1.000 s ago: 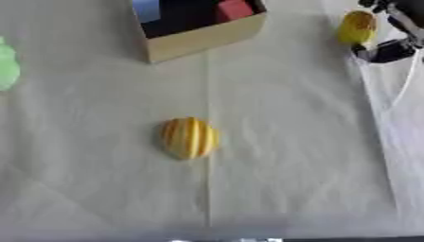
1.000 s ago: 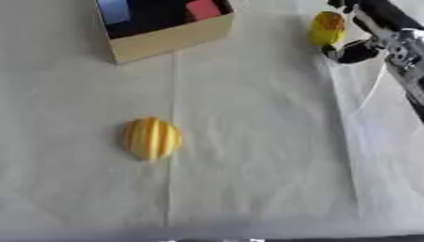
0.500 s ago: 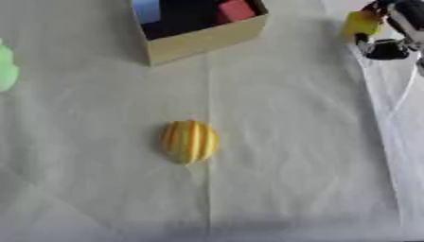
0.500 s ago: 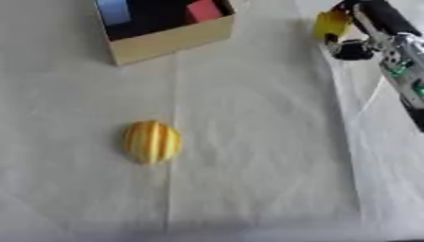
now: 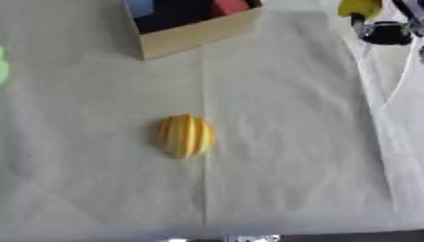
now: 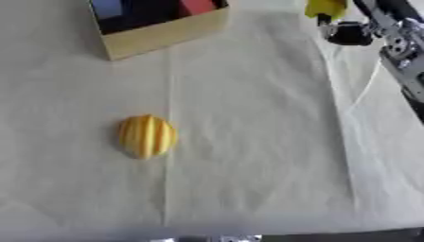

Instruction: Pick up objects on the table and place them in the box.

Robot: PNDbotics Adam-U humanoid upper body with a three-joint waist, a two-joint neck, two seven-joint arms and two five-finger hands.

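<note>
yellow object clamped in right robot hand near cardboard box; ridged yellow bread roll on cloth.

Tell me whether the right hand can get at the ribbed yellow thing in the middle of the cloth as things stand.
Probably not yet. The right hand is up at the far right corner, apparently holding a yellow object. Nothing lies between it and the ribbed yellow thing, so the way is free once it unloads.
</note>
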